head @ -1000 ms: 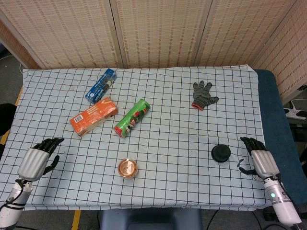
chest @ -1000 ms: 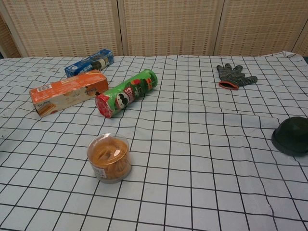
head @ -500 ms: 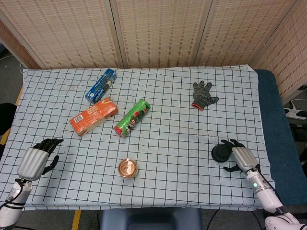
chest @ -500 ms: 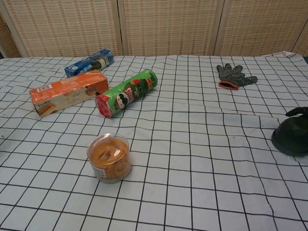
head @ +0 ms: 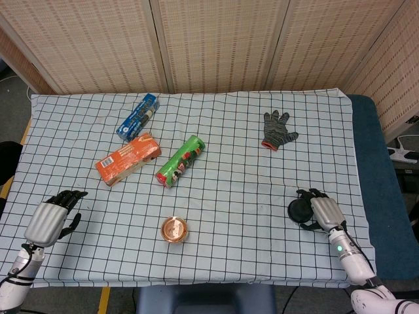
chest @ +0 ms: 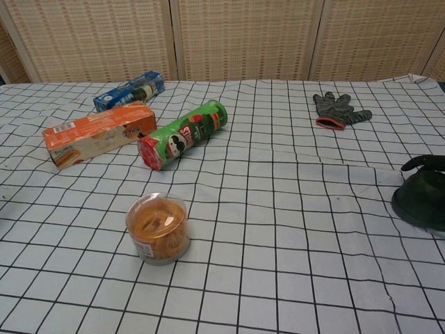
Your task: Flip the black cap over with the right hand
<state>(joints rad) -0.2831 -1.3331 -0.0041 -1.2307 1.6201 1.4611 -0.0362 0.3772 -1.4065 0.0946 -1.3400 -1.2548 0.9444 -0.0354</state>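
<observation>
The black cap [head: 299,209] is a small round dome lying on the checked cloth at the front right; the chest view shows it at the right edge [chest: 419,202]. My right hand [head: 323,212] sits against its right side. Dark fingers [head: 308,193] reach over the cap's far rim, and one fingertip [chest: 420,163] shows above the cap in the chest view. The cap still rests on the cloth, not lifted. My left hand [head: 50,218] hovers at the front left, holding nothing, fingers loosely apart.
A round clear tub [head: 175,229] with orange contents stands front centre. A green chip can [head: 181,161], an orange box [head: 128,159] and a blue box [head: 138,117] lie at mid-left. A grey glove [head: 277,131] lies at back right. The table's right edge [head: 359,196] runs close by the cap.
My right hand has moved left from the table's right edge up to the cap, and its fingers now reach over the rim. The cap shifted very slightly left. The left hand stayed put.
</observation>
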